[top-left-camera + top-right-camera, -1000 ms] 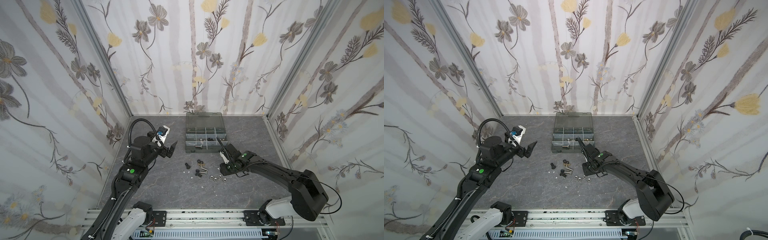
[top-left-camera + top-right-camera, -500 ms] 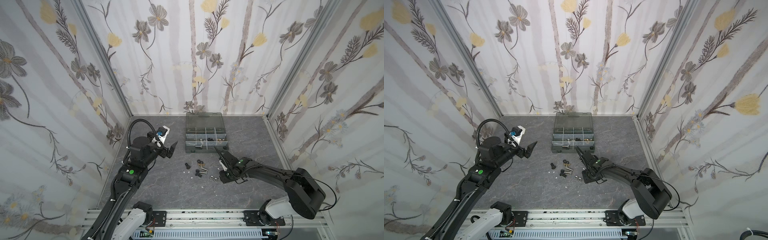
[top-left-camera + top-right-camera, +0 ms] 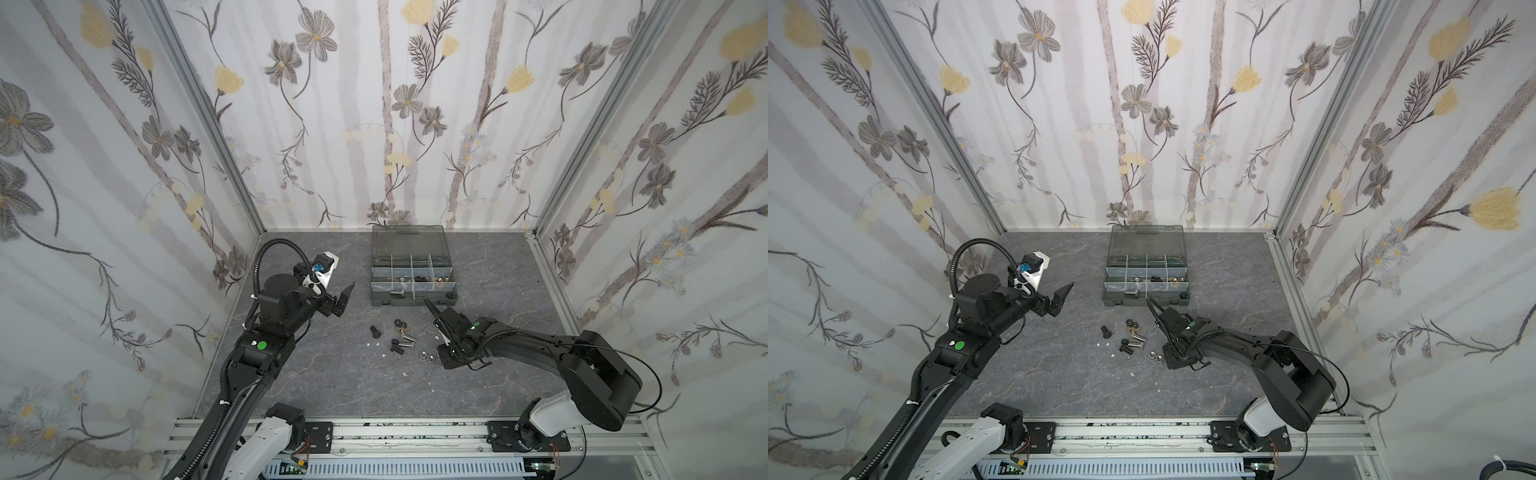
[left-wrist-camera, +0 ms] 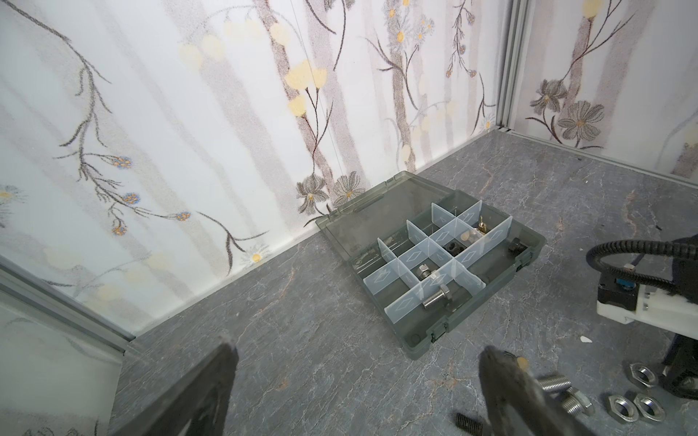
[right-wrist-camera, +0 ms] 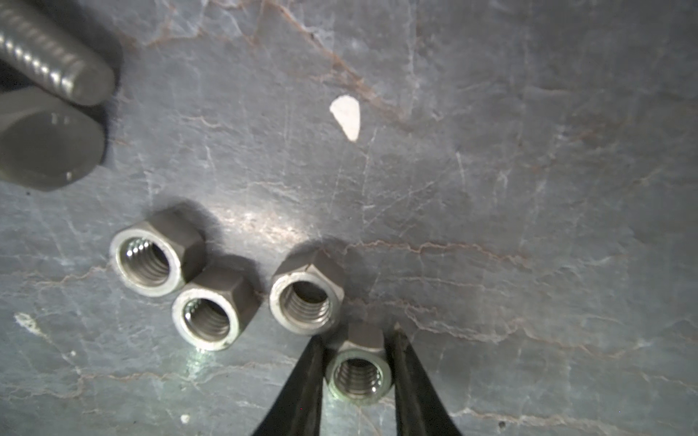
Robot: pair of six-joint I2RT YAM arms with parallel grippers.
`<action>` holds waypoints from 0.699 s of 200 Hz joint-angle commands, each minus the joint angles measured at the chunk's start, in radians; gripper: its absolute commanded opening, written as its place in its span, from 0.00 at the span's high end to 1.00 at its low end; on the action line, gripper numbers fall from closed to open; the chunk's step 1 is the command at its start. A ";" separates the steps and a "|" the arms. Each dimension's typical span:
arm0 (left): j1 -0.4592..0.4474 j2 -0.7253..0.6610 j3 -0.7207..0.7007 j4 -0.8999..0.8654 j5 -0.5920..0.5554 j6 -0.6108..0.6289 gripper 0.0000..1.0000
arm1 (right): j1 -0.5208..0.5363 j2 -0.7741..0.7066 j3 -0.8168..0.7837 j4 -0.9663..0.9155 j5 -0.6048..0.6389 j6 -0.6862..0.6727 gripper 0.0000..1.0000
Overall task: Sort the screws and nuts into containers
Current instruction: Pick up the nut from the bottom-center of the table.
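Loose screws and nuts lie on the grey floor in front of the organizer case (image 3: 415,300): a black screw (image 3: 375,331), a silver screw (image 3: 409,343), a brass wing nut (image 3: 403,330) and silver nuts (image 3: 423,354). My right gripper (image 5: 357,336) is down at the floor, its jaws pressed against both sides of one silver nut (image 5: 359,372). Three more silver nuts (image 5: 215,309) lie just beside it. My left gripper (image 3: 338,301) hovers open and empty, left of the case's containers (image 4: 434,256).
The case's clear lid (image 3: 409,241) lies open against the back wall. Some containers hold a silver screw (image 4: 434,300), a black nut (image 4: 453,247) and brass pieces (image 4: 481,226). White flecks (image 5: 345,115) dot the floor. Walls close in on three sides.
My right arm has swung down from in front of the case to the silver nuts, and its jaws have closed in on one of them. The left arm has not moved.
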 commanded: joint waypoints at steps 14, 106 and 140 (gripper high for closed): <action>0.001 -0.003 0.000 0.030 0.010 0.000 0.00 | 0.000 0.008 -0.003 -0.004 0.035 0.007 0.77; 0.001 -0.013 -0.001 0.029 0.007 0.003 0.00 | -0.023 0.078 0.390 -0.214 0.129 -0.148 0.80; 0.001 -0.020 -0.003 0.029 -0.002 0.008 0.00 | -0.058 0.222 0.629 -0.224 0.153 -0.254 0.80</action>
